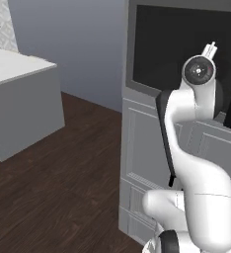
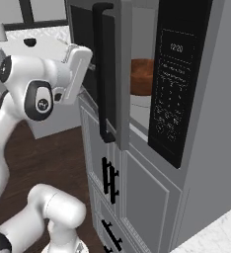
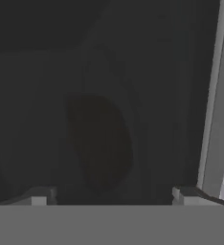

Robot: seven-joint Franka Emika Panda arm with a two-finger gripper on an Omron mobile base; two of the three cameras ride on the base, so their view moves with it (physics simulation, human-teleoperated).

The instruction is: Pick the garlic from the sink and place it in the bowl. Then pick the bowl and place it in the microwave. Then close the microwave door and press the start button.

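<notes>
Gripper: the gripper (image 3: 113,194) sits right up against the outer face of the microwave door (image 2: 95,74); its fingers (image 3: 39,196) are spread wide with nothing between them.
Door: the microwave door (image 1: 186,49) stands partly open, swung out from the microwave (image 2: 186,84), its dark glass facing the hand and its grey frame edge running along the right of the hand view.
Key relation: the glass lies straight ahead of the fingertips, so close that touching or a hair apart cannot be told; the door's free edge with its black handle lies to the right of the hand in the right base view, the hinge side at the door's left edge in the left base view.
Bowl: the brown bowl (image 2: 142,76) sits inside the microwave, seen through the gap between door edge and control panel (image 2: 174,89).
Garlic: cannot be seen, likely down in the bowl.
Step in hand: probably closing the door by pushing on the glass.
Next need: a push square to the glass, toward the microwave; the start button comes after.
</notes>
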